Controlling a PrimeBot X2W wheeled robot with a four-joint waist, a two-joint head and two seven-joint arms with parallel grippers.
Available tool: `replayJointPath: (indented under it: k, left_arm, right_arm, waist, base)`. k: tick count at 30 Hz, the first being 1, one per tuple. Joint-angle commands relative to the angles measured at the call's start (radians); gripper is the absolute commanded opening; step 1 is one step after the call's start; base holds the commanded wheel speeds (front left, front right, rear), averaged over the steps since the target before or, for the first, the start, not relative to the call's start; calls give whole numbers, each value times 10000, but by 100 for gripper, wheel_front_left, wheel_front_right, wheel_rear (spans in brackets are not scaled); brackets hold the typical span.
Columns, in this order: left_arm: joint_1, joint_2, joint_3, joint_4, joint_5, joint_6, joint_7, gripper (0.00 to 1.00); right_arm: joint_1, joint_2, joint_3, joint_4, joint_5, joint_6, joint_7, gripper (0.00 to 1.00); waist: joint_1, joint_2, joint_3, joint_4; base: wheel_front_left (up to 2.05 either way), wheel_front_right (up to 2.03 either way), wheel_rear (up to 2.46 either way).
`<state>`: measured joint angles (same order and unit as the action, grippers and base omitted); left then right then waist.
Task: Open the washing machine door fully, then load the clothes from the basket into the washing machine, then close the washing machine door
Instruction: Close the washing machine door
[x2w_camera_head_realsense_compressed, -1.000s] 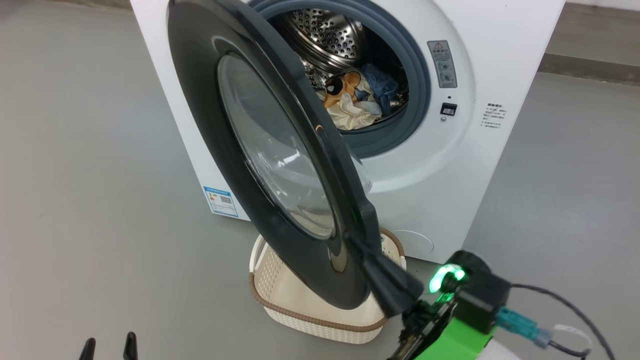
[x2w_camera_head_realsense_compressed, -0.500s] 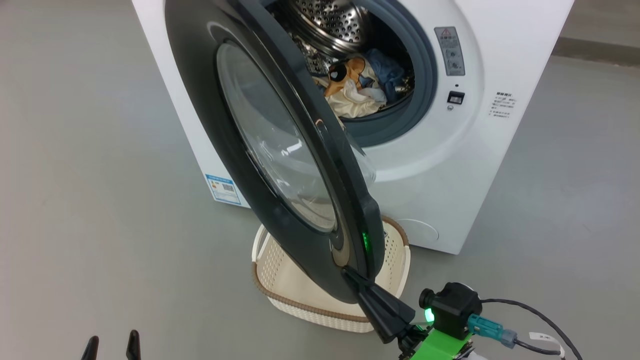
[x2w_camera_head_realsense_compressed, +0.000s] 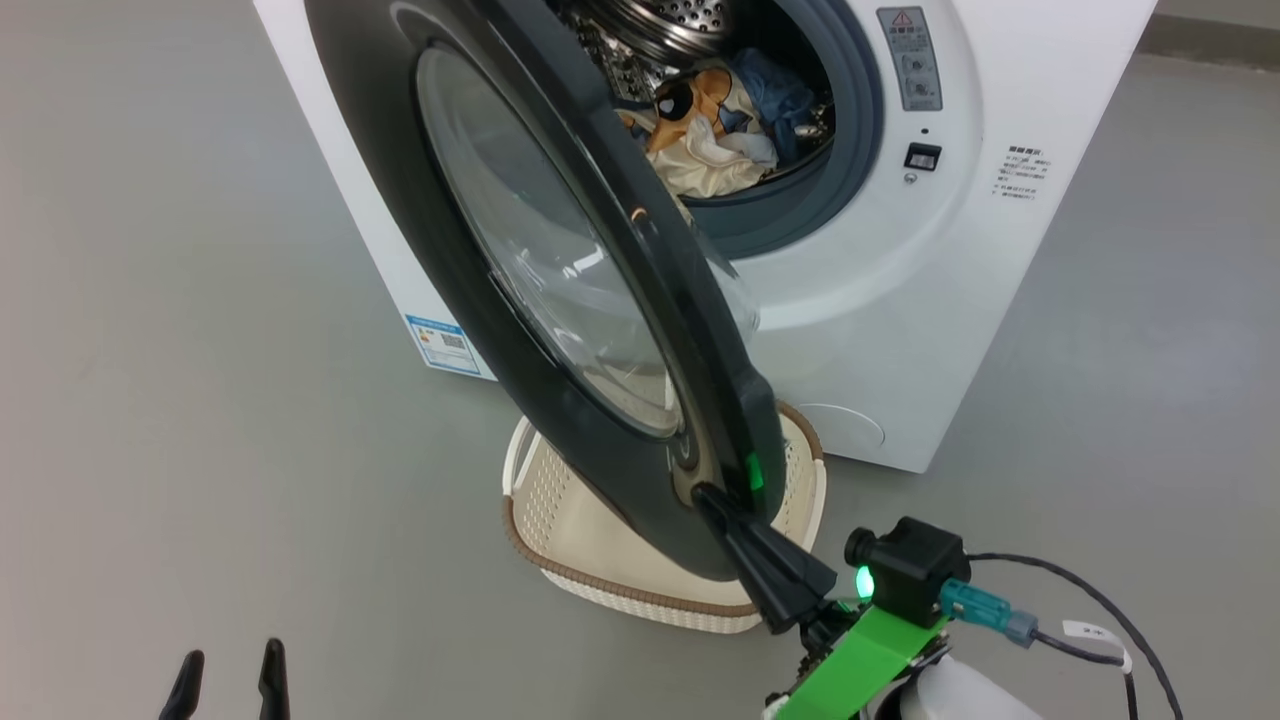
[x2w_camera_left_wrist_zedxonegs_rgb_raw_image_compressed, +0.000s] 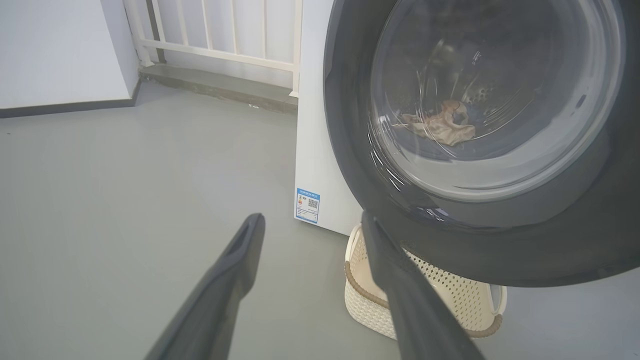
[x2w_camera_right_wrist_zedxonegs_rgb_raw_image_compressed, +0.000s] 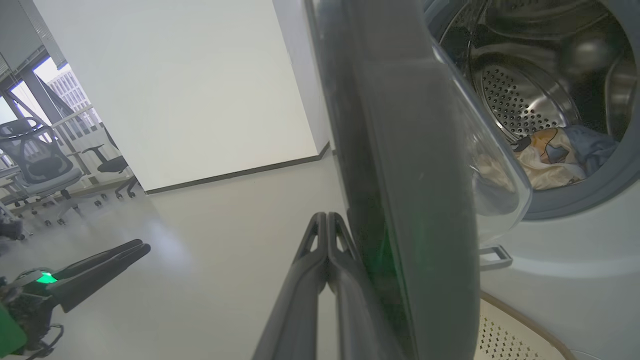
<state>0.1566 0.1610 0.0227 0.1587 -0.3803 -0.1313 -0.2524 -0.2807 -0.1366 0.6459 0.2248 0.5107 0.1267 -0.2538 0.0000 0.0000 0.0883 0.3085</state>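
We judge this to be the closing step: the clothes (x2w_camera_head_realsense_compressed: 710, 150) lie in the drum of the washing machine (x2w_camera_head_realsense_compressed: 880, 330) at the top centre of the head view, and the visible part of the basket (x2w_camera_head_realsense_compressed: 620, 592), low in the centre, looks empty. The washing machine door (x2w_camera_head_realsense_compressed: 540, 270) stands half open across the middle. Our right gripper (x2w_camera_head_realsense_compressed: 705, 495), fingers pressed together on nothing, appears to touch the door's outer face near its lower free edge. Our left gripper (x2w_camera_head_realsense_compressed: 228, 660) waits at the lower left, fingers apart. We should push there, follow the door's arc, and press until the latch catches.
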Motion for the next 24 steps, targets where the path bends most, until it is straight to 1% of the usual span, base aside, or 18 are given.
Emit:
replayJointPath:
  k: [1, 10, 16, 24]
  left_arm:
    - [-551, 60, 333, -191, -57, 6, -93, 100]
    - [-832, -76, 324, -229, -60, 6, -93, 100]
    - [-1089, -112, 247, -289, -85, 6, -93, 100]
    - [-1682, -149, 15, -267, -208, 6, -93, 100]
  right_arm:
    - [-351, 61, -46, -174, 69, 40, -80, 0]
    - [-749, -100, -838, -58, -59, 40, -80, 0]
    - [-1304, -150, -1504, 27, -185, 40, -80, 0]
    - [-2164, -217, -2388, 167, -440, 40, -80, 0]
  waist:
    - [0, 0, 91, -26]
    - [0, 0, 530, -171]
    - [0, 0, 1027, -327]
    - [0, 0, 1681, -235]
  base:
    - [0, 0, 0]
    - [0, 0, 0]
    - [0, 0, 0]
    - [0, 0, 0]
